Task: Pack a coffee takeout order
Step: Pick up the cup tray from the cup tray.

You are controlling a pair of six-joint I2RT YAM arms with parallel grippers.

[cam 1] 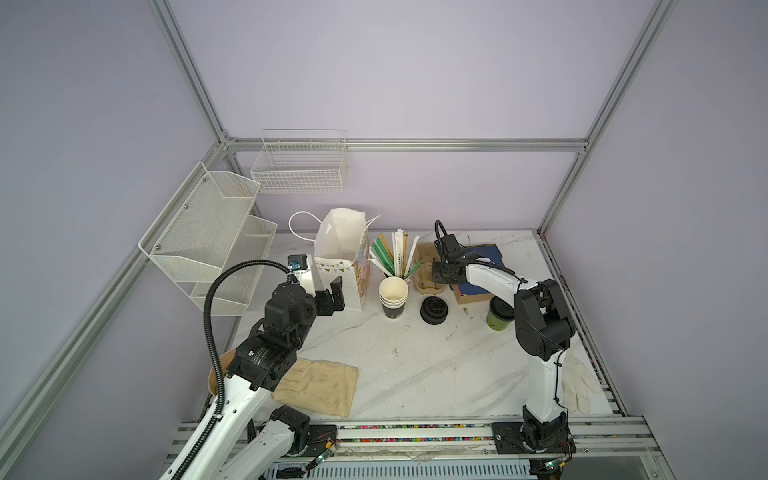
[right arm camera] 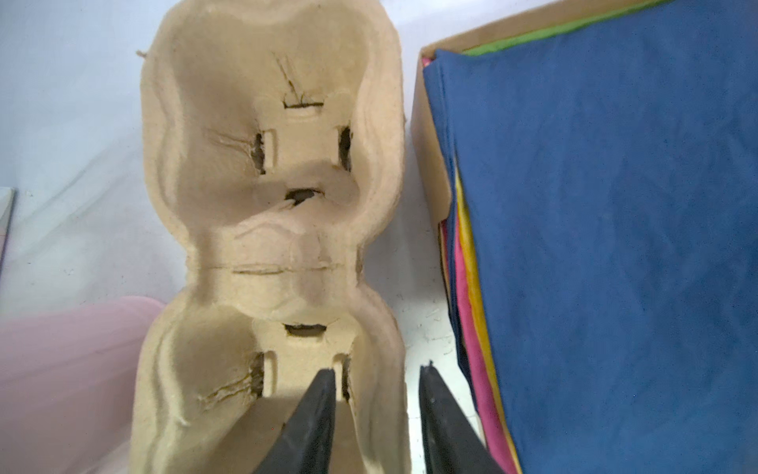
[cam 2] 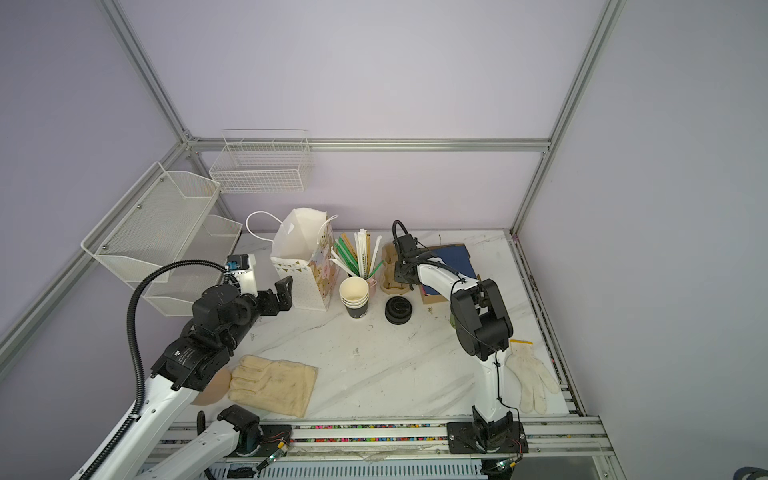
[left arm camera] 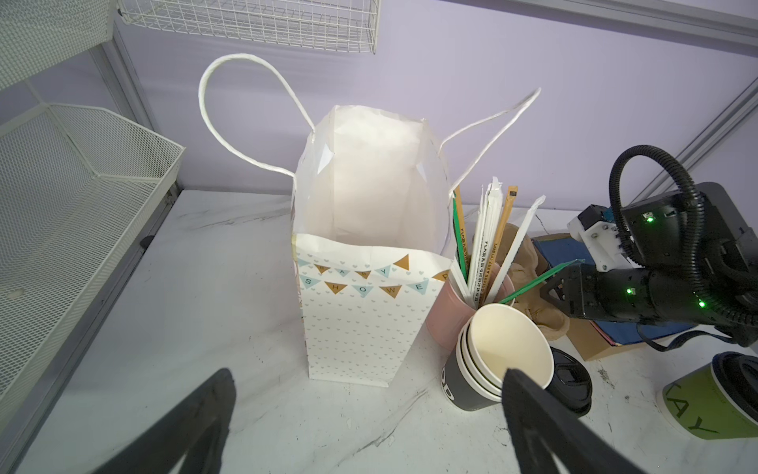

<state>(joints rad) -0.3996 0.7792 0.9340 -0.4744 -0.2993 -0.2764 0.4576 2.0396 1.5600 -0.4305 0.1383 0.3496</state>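
Observation:
The brown pulp two-cup carrier (right arm camera: 270,230) lies at the back of the table (cam 1: 415,365), next to a box of napkins. My right gripper (right arm camera: 377,369) is down over the carrier's near cup well. One finger is inside the well and the other outside its wall. The jaws stand narrowly open, with a gap of table showing beside the outer finger. A navy blue napkin (right arm camera: 615,230) tops the stack in the box. The dark green cup with a black lid (cam 1: 498,318) stands by the right arm's elbow. My left gripper (left arm camera: 369,377) hovers wide open and empty before the paper bag (left arm camera: 361,320).
Between the bag and the carrier (cam 1: 424,270) stand a pink holder of straws (cam 1: 395,257), a stack of paper cups (cam 1: 394,297) and a pile of black lids (cam 1: 434,309). A beige glove (cam 1: 320,384) and a white glove (cam 1: 579,382) lie near the front. Wire racks (cam 1: 208,245) line the left wall.

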